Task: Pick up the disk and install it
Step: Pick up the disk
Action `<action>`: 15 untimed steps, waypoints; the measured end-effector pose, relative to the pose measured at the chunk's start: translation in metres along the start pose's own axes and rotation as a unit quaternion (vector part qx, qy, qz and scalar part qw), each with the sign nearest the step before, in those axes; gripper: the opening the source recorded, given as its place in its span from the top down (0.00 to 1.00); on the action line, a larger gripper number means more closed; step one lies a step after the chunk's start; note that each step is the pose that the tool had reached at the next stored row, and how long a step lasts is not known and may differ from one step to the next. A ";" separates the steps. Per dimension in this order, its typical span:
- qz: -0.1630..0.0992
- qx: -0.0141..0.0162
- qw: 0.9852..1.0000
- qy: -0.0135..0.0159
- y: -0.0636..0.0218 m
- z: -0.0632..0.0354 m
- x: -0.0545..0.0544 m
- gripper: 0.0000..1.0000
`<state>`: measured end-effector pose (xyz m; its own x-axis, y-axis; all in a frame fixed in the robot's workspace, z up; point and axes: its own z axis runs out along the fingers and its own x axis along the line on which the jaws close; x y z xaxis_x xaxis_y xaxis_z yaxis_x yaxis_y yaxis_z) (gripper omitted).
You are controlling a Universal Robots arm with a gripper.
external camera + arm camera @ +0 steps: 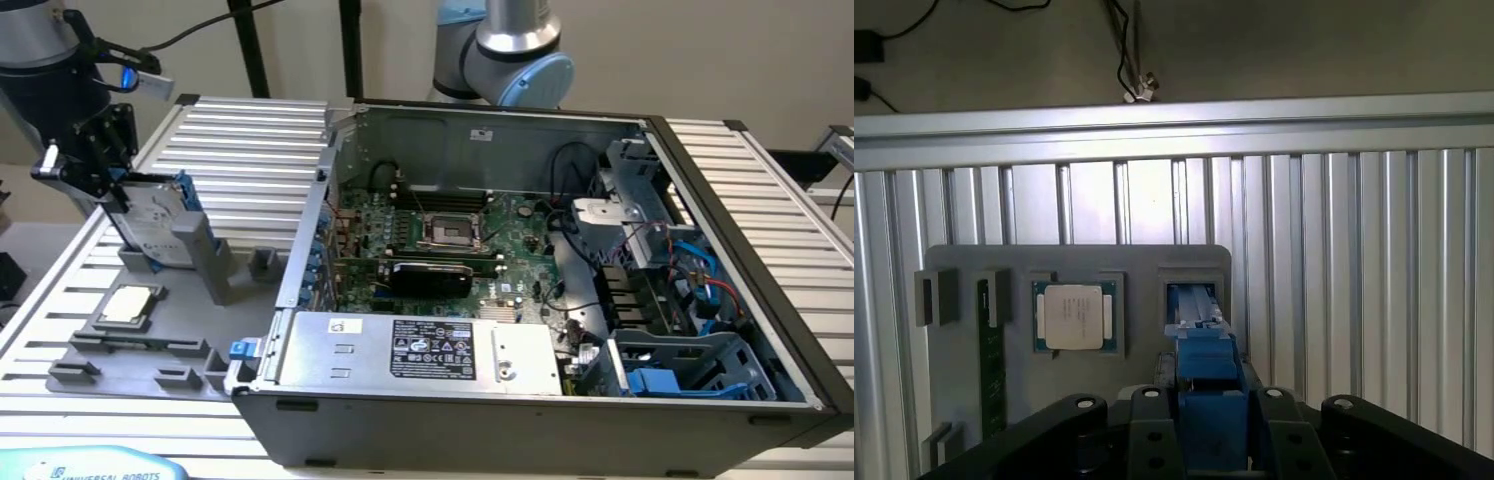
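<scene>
At the exterior view's left, my tool [107, 188] is clamped on the top of the disk [154, 225], which stands upright at the grey tray [200, 322] on the tabletop [254, 150]. I cannot tell whether its lower end is seated in the slot. In the wrist view the tool's 2 fingers [1144, 430] flank its blue frame. A square chip [130, 305] lies nearby. The open computer case [534, 425] sits to the right.

Silver-grey disk [154, 225] in blue carrier, upright on edge in grey holder [187, 325] slot.
</scene>
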<state>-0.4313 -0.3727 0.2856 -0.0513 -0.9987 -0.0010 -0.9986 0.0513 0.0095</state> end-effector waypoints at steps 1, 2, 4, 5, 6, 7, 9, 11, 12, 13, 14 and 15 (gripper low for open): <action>0.000 0.000 1.000 0.000 0.0000 0.0000 0.000 0.67; 0.000 0.000 1.000 0.000 0.0000 0.0000 0.000 0.67; 0.000 0.000 1.000 0.000 0.0000 -0.0004 0.000 0.67; 0.000 0.000 1.000 0.000 0.0000 -0.0014 0.000 0.67; 0.000 0.000 1.000 0.000 -0.0001 -0.0030 0.000 0.67; 0.000 0.000 1.000 0.000 -0.0004 -0.0057 0.000 0.67; 0.000 0.000 1.000 0.000 -0.0012 -0.0119 0.000 0.67; 0.000 0.000 1.000 0.000 -0.0022 -0.0202 0.000 0.67; 0.000 0.000 1.000 0.000 -0.0027 -0.0247 0.000 0.67; 0.000 0.000 1.000 0.000 -0.0033 -0.0292 0.000 0.67; 0.000 0.000 1.000 0.000 -0.0038 -0.0338 0.000 0.67; 0.000 0.000 1.000 0.000 -0.0044 -0.0383 0.000 0.67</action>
<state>-0.4265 -0.3727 0.3238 -0.0505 -0.9987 -0.0011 -0.9987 0.0505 0.0096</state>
